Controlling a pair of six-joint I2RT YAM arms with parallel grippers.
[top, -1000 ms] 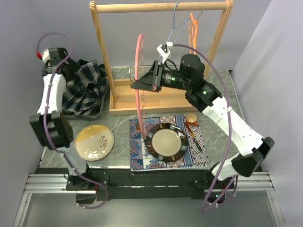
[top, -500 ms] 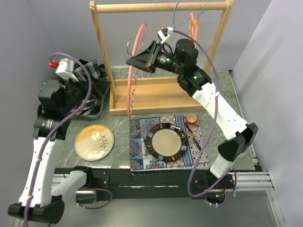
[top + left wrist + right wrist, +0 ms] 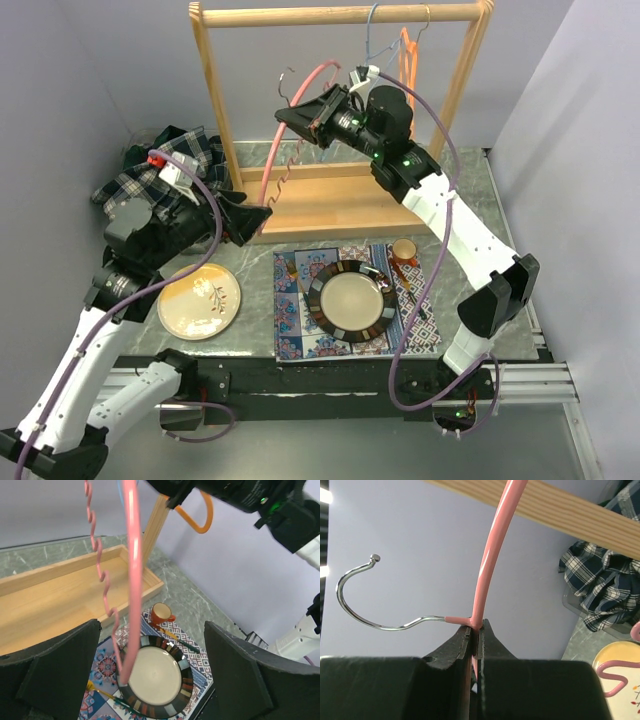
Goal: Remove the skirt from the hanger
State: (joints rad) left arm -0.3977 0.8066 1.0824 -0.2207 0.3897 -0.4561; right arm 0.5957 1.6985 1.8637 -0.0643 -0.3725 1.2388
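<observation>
Skirt (image 3: 185, 150): plaid heap at upper left of the top view, off the hanger (image 3: 489, 560). Looks soft and light; best gathered by a bunched fold.
Hanger: thin, stiff, pink; upper centre, tilted.
Right gripper (image 3: 476, 630): pinching the hanger beside its hook, arm raised high.
Left gripper (image 3: 150, 650): spread wide, empty, facing the hanger's lower end.

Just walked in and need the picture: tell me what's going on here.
The right gripper is shut on the pink hanger by its hook, holding it up before the wooden rack. The hanger is bare; the skirt lies heaped at the table's far left. The left gripper is open at the hanger's lower end, gripping nothing.
</observation>
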